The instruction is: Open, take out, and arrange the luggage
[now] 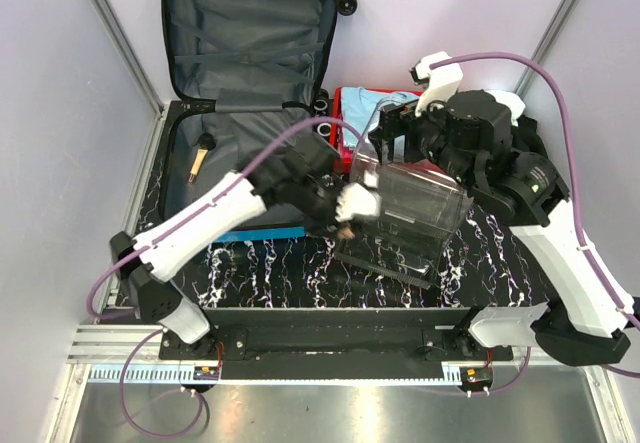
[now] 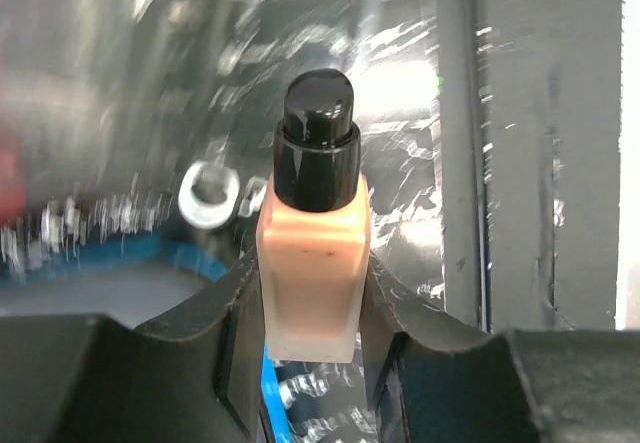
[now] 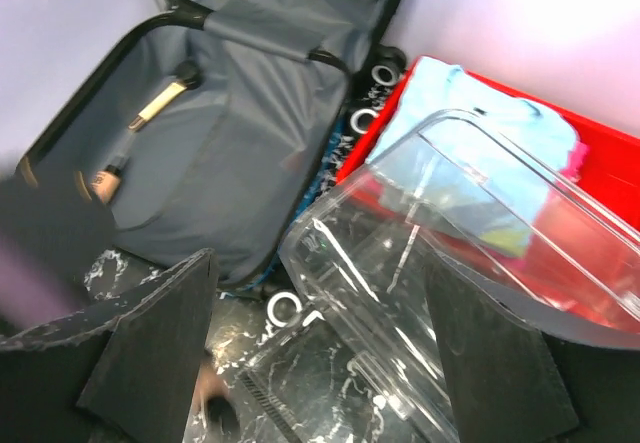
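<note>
Pinched low between the left fingers (image 2: 215, 313), a small foundation bottle (image 2: 308, 253) stands upright: squared peach-coloured body, glossy black round-topped cap. Its sides look smooth and hard, and the grip sits near the base, so I judge it could pivot or slip free if the arm swings sharply. Across from it the right fingers (image 3: 150, 333) stand spread wide with nothing in them, the rim of the clear bin (image 3: 400, 263) just ahead between them. That bin is thin, glossy, rigid plastic and sits tilted on the black marbled tabletop (image 1: 480, 253); a nudge from either arm could tip or skid it, and both wrists crowd close around it. At the far left the luggage (image 1: 250, 53) lies open, bright blue hard shell, soft grey lining, a makeup brush (image 1: 200, 158) inside. Beside it a red tray (image 3: 615, 178) holds pale blue cloth (image 3: 470, 113)
</note>
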{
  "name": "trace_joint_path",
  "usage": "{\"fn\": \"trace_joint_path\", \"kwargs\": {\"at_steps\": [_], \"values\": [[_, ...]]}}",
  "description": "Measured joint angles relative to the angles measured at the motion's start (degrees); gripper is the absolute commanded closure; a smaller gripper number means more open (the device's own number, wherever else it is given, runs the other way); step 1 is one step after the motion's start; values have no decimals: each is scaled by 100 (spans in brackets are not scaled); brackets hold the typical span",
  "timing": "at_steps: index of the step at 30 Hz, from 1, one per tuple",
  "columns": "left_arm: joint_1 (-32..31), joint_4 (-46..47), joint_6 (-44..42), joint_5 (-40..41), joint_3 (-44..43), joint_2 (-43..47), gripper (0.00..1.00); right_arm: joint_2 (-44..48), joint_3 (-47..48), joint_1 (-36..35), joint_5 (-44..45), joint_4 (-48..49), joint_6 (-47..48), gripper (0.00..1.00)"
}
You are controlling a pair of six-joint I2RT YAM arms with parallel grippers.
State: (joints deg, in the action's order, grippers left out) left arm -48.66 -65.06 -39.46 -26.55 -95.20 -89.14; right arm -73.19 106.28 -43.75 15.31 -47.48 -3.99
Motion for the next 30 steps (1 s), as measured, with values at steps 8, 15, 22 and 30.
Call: {"fn": "trace_joint_path", "kwargs": {"at_steps": [8,15,22,30], "values": [[-1193,146,-584,815,-815,-1443,100,439,-223,101,455,-181,-66,11],[-1244,483,-748,1412,-1379,-2498,100,616,-507,103,501,-175,-232,11],[-1255,570,-870,1801,-1174,-2629,76,605,-684,101,463,-214,-249,11],[-1257,612,-1029,1878,-911,-2702,73,597,-833,101,452,-212,-249,10]]}}
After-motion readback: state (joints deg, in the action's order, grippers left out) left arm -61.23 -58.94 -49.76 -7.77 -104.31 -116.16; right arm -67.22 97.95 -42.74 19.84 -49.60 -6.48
